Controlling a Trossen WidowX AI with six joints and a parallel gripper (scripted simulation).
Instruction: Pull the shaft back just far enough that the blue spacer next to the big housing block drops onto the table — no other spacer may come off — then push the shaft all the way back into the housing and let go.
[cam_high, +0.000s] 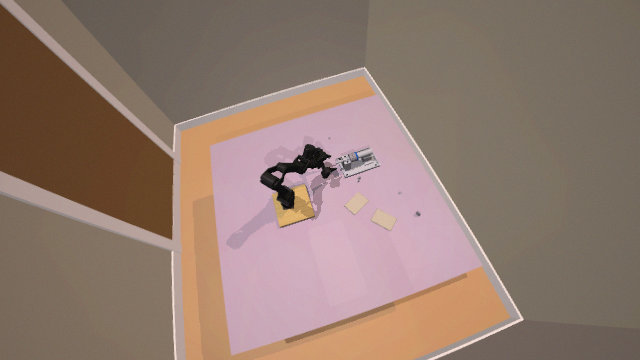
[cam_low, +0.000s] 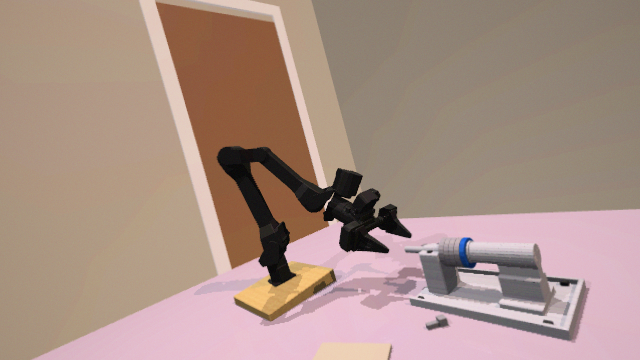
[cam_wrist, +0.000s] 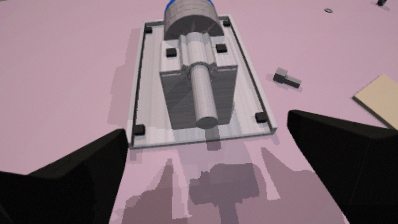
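The shaft (cam_low: 413, 249) (cam_wrist: 202, 95) lies in the small support block (cam_low: 439, 275) (cam_wrist: 175, 95), its thin end sticking out toward the arm. Grey spacers (cam_low: 450, 251) (cam_wrist: 192, 21) sit side by side on it. The blue spacer (cam_low: 467, 252) (cam_high: 356, 156) is between them and the big housing block (cam_low: 502, 253) (cam_high: 366, 154), upright and off the table; only its rim shows in the wrist view. My gripper (cam_low: 399, 243) (cam_high: 332, 163) (cam_wrist: 209, 127) is open and empty. Its fingertips are spread to either side of the shaft end's line, short of it in the exterior view, not touching.
The base plate (cam_low: 500, 320) (cam_wrist: 150, 90) carries both blocks. A small grey bolt (cam_low: 437, 322) (cam_wrist: 287, 78) (cam_high: 359, 179) lies beside it. Two beige tiles (cam_high: 356, 203) (cam_high: 384, 219) and a small dark part (cam_high: 418, 214) lie farther off. The arm stands on a wooden base (cam_high: 300, 217).
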